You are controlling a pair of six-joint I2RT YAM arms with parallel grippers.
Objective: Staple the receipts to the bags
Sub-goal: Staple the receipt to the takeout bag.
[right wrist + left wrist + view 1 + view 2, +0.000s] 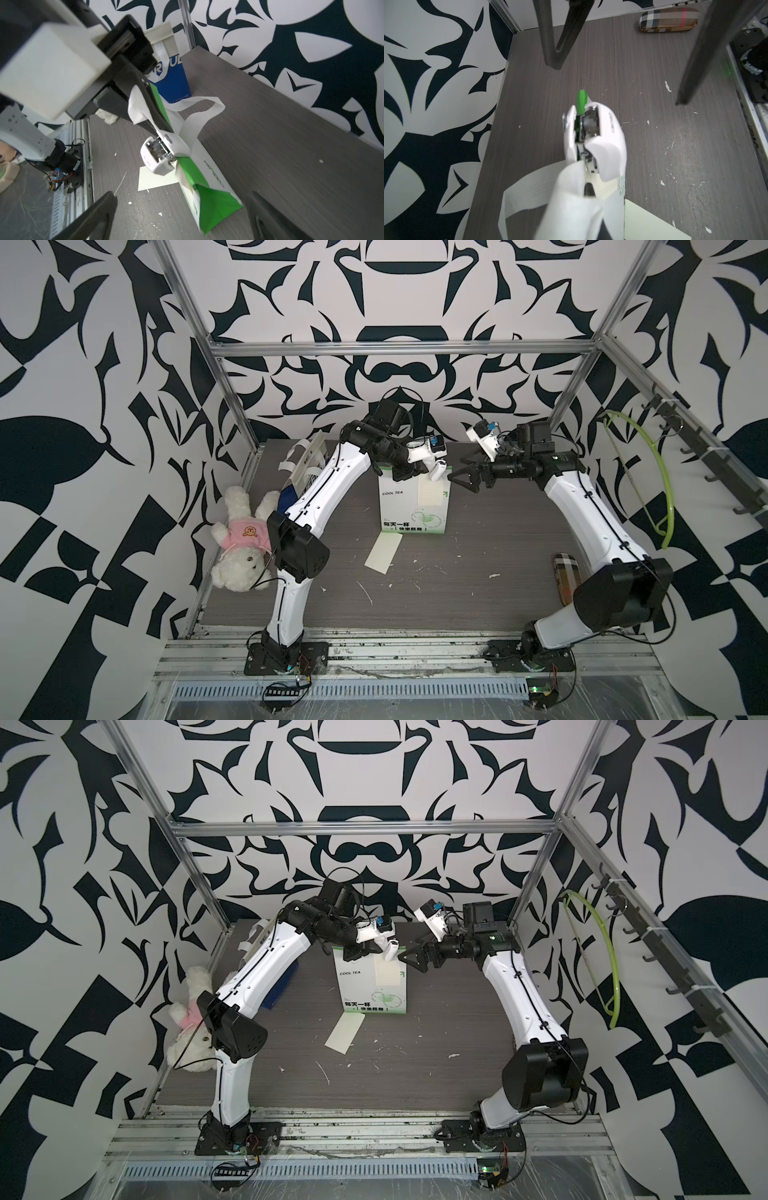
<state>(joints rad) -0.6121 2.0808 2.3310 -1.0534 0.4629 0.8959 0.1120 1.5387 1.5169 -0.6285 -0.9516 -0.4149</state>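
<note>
Your left end effector [422, 472] is closed beside the stapler [439, 471] at the top edge of the COOL TEA bag [401, 506], where one receipt [430, 492] lies against the front. Your right end effector [462, 481], jaws wide apart, hangs just beside that corner. The second receipt [384, 551] lies flat on the desk [478, 572] at the bag's foot, its long axis slanting forward, lower than both end effectors. The navy bag [172, 85] stands near the back left corner.

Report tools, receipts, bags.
Left tool shut beside stapler at Cool Tea bag rim. Right tool open alongside. Receipt on bag front; second receipt flat on table.
</note>
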